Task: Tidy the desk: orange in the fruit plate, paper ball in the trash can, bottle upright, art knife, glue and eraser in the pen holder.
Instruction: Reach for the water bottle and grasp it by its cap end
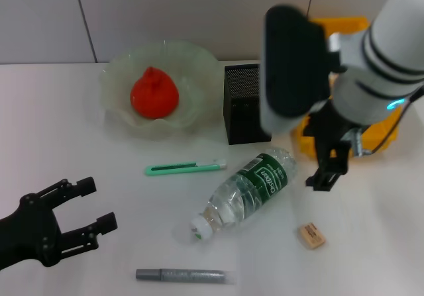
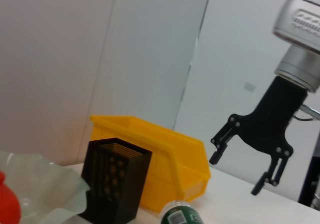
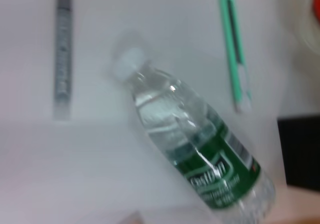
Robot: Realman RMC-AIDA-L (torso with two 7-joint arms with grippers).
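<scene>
3 desk items wait loose in the head view: art knife (image 1: pixel 186 169), glue (image 1: pixel 180 275), eraser (image 1: pixel 311 236). Orange (image 1: pixel 154 93) sits in the fruit plate (image 1: pixel 118 74), so that job looks done. Bottle (image 1: pixel 248 191) lies on its side, likely next. Right gripper (image 1: pixel 326 174) hangs just beside it, empty; left gripper (image 1: pixel 83 208) hovers above the table, jaws wide. Paper ball is nowhere visible, and the arm hides most of the trash can (image 1: pixel 344 24).

Left wrist view: right gripper (image 2: pixel 243 171) spread wide near the trash can (image 2: pixel 175 159) and pen holder (image 2: pixel 115 184).

Right wrist view: bottle (image 3: pixel 192 144) below, its base cut off; own fingers unseen.
</scene>
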